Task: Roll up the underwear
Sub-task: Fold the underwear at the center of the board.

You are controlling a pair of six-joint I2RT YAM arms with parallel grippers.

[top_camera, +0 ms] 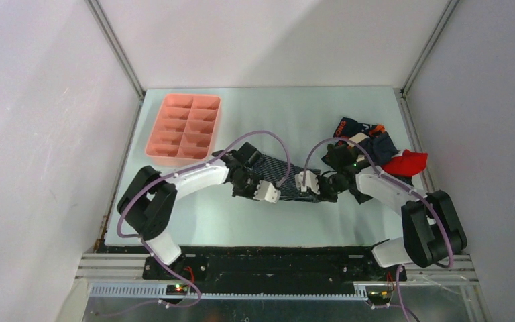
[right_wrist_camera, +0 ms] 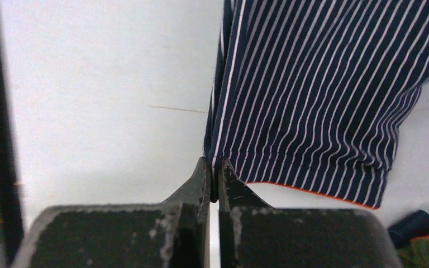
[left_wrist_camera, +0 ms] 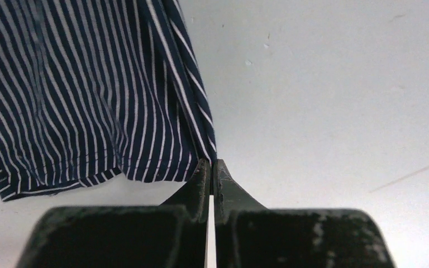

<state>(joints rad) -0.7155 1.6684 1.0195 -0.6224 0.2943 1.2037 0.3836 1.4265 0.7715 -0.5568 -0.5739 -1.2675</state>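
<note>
A dark underwear with thin white stripes lies spread on the table between both arms. My left gripper is shut on its near left corner; in the left wrist view the fingertips pinch the hem of the striped cloth. At the opposite near corner my right gripper is shut too, its tips clamping the edge of the striped cloth, which has an orange-trimmed hem. More underwear sits in a pile at the right, with a red-white piece on its right side.
A pink compartmented tray stands at the back left of the table. White walls enclose the table on three sides. A bit of another garment shows at the lower right of the right wrist view.
</note>
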